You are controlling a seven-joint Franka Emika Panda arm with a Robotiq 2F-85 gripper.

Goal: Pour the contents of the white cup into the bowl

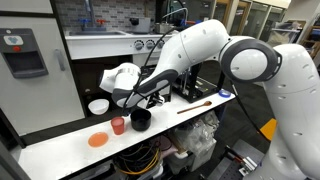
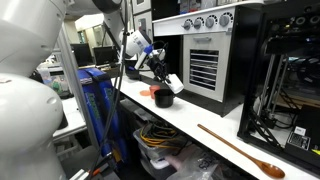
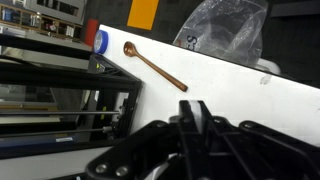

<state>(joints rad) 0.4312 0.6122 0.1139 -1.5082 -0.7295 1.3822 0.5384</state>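
White cup (image 2: 175,83) hangs tilted at the tip of the gripper (image 2: 167,80), just above the black bowl (image 2: 163,99) and clear of the white tabletop (image 2: 205,120). The pincer is closed tight, seemingly nipping the cup's wall. In the wrist view the dark fingers (image 3: 196,112) have a narrow gap between them, and the cup itself cannot be made out there. Whether anything is leaving the cup is too small to tell.

In an exterior view the big white arm (image 1: 250,60) reaches down so that the gripper (image 1: 132,101) sits just over the black bowl (image 1: 140,119). A salmon-red cup (image 1: 118,125) stands upright just beside that bowl, and a flat orange disc (image 1: 97,140) lies near it, closer to the table's left end. A shallow white bowl (image 1: 98,106) rests further back, apart from the rest.

A wooden spoon (image 2: 240,152) lies flat on the tabletop, well apart from the bowls, beside a black open frame (image 2: 290,80). The wrist view shows the same spoon (image 3: 155,67) on bare white surface, with a crumpled clear plastic bag (image 3: 225,35) beyond the table's edge
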